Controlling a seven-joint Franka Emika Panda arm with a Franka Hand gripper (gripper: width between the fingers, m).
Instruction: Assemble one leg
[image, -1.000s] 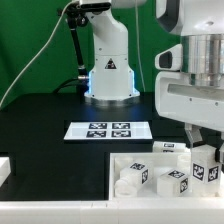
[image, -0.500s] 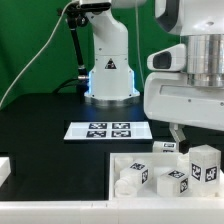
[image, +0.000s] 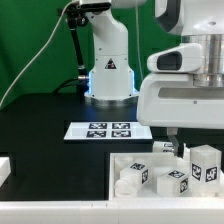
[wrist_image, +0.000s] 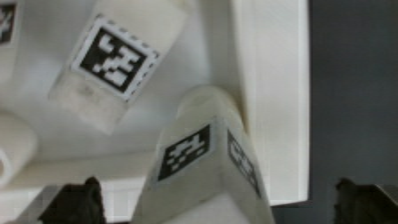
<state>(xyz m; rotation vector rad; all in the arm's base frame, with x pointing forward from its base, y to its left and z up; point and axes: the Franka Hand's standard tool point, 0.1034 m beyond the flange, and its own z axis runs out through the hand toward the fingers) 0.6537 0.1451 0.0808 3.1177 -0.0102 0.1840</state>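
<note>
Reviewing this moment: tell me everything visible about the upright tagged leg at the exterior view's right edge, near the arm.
The leg is a small white boxy post, plastic by its look, taller than wide, with a black-and-white square marker tag on its facing side. It stands upright inside the white tray, at the exterior view's right, beside other white tagged parts. The arm's housing hangs above it; the hand shows only dark fingertips in the wrist view, with nothing visibly clamping the leg. Its base is hidden.

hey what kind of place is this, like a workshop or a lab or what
Most likely a robotics lab test bench: a Franka arm base stands on a black table against a green backdrop, with a marker board and tagged white furniture parts like the leg.
</note>
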